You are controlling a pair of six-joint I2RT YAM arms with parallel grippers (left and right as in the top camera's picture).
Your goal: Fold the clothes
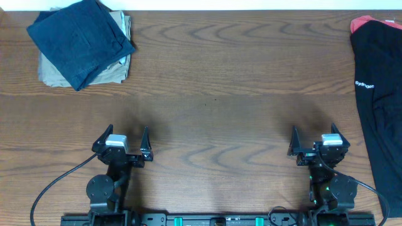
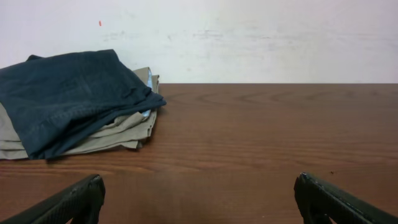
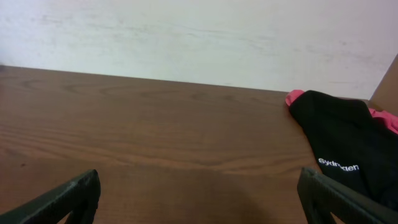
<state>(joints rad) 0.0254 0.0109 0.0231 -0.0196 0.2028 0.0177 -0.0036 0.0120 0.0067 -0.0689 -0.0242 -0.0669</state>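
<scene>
The clothes, a black T-shirt (image 1: 382, 94) with a short line of white lettering, lie bunched along the table's right edge and run off the frame. The right wrist view shows the same T-shirt (image 3: 348, 146) at the far right. My right gripper (image 1: 315, 140) hovers near the front of the table, left of the shirt, wide open and empty; bare wood shows between the tips of the right gripper (image 3: 199, 193). My left gripper (image 1: 128, 138) stands open at the front left, far from the shirt, and only bare wood lies under the left gripper (image 2: 198, 196).
A navy blue folded garment (image 1: 80, 39) lies on a beige folded one (image 1: 119, 66) at the back left corner; the navy garment (image 2: 68, 96) fills the left of the left wrist view. A red garment (image 1: 359, 24) peeks from under the shirt. A pale wall (image 2: 249, 37) backs the table.
</scene>
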